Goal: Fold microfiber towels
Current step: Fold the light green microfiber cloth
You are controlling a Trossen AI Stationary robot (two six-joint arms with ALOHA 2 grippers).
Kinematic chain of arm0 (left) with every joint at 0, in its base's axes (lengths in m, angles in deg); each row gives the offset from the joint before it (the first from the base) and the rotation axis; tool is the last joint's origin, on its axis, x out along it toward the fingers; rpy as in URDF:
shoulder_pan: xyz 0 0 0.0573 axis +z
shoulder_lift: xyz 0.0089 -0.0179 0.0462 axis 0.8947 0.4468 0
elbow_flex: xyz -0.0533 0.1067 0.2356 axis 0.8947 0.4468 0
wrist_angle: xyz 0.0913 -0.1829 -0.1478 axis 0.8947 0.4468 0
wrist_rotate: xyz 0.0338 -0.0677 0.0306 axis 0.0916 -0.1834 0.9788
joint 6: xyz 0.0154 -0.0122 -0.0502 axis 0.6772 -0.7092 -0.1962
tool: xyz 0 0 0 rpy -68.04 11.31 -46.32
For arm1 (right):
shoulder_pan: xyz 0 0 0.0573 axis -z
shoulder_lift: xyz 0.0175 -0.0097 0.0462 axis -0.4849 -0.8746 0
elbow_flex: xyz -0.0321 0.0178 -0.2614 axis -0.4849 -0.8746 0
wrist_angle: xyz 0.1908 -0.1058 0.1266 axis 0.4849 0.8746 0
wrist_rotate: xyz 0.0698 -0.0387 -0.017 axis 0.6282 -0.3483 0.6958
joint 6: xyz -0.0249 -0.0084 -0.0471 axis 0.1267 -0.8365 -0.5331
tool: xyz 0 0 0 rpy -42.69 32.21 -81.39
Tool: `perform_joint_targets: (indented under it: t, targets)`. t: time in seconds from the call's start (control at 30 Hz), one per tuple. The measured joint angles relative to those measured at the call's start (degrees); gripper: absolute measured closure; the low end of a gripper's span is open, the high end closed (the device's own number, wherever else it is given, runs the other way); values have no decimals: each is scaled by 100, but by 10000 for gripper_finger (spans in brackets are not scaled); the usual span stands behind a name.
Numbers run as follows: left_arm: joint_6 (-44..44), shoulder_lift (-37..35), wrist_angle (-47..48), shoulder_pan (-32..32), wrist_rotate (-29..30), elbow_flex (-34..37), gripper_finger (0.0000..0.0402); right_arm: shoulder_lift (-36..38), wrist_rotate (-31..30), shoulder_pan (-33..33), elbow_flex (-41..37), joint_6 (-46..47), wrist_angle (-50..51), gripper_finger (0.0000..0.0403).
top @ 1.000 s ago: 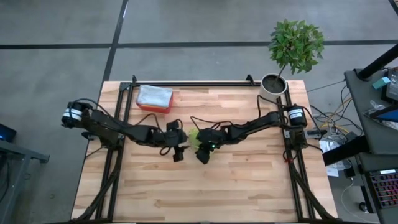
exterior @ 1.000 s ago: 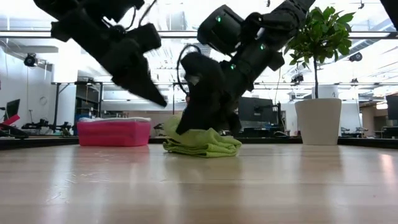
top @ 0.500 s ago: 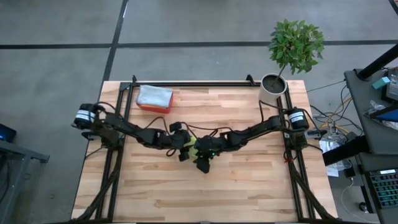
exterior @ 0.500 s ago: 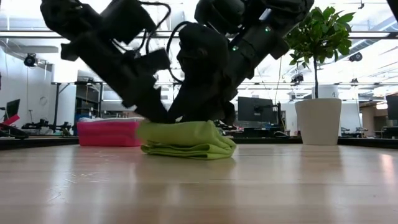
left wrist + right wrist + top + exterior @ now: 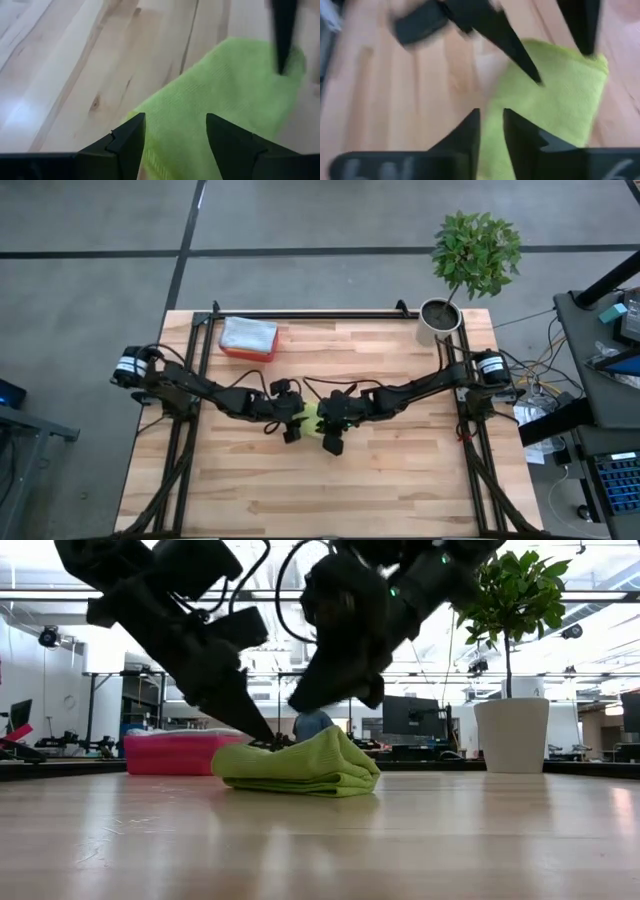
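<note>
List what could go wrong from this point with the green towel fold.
1. The left gripper hovers with open fingers over the folded lime green microfiber towel; a descent could snag the top layer and undo the fold.
2. The right gripper, fingers nearly together and empty, sits close above the same cloth; pulling away could drag a layer along.
3. Both grippers crowd the middle of the light wooden table, so the arms might bump each other.
</note>
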Motion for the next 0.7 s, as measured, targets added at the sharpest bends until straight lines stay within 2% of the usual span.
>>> perform_joint_targets:
  t: [0.17,0.7]
  targets:
    - [-2,-202,390,-138,-44,-7,208,-249,-147,-17,-207,-140,-175,387]
    - [-599,435,369,-156,-41,223,208,-592,-139,-376,-790,-501,-812,394]
